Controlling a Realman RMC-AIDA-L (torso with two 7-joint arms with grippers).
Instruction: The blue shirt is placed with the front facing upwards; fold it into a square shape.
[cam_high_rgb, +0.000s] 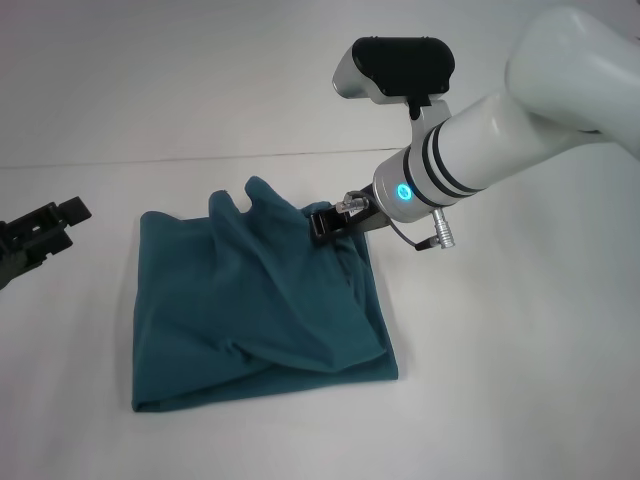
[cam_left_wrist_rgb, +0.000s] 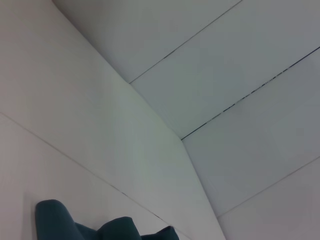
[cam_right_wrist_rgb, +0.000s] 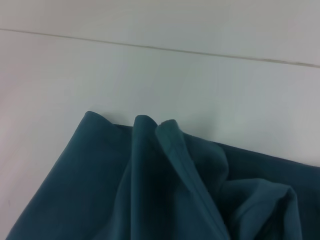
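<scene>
Teal cloth fills the middle of what we see from the head camera: the shirt (cam_high_rgb: 255, 320) lies on the white table (cam_high_rgb: 520, 380), folded into a rough, rumpled block with thick creases running across it. Our right gripper (cam_high_rgb: 325, 222) has its dark fingers pressed together on a raised fold at the shirt's far right corner, and the cloth peaks up just beside them, with two soft humps standing a little to the left of the fingertips. The rest of the shirt spreads away from the fingers toward us and to the left, its near edge doubled over on the table. Our left gripper (cam_high_rgb: 48, 228) hovers well apart from the shirt, off its left side, touching nothing; its dark jaws look parted, with no cloth between them. From the left wrist camera we see mostly pale panels with thin seams, and only a small bit of the shirt (cam_left_wrist_rgb: 107, 227) pokes up as rounded humps; that arm's own fingers do not show there. From the right wrist camera the shirt (cam_right_wrist_rgb: 150, 190) sits close below, gathered in several upright pleats against the table (cam_right_wrist_rgb: 150, 75), with its straight far edge lying flat; the fingers themselves are out of sight there.
</scene>
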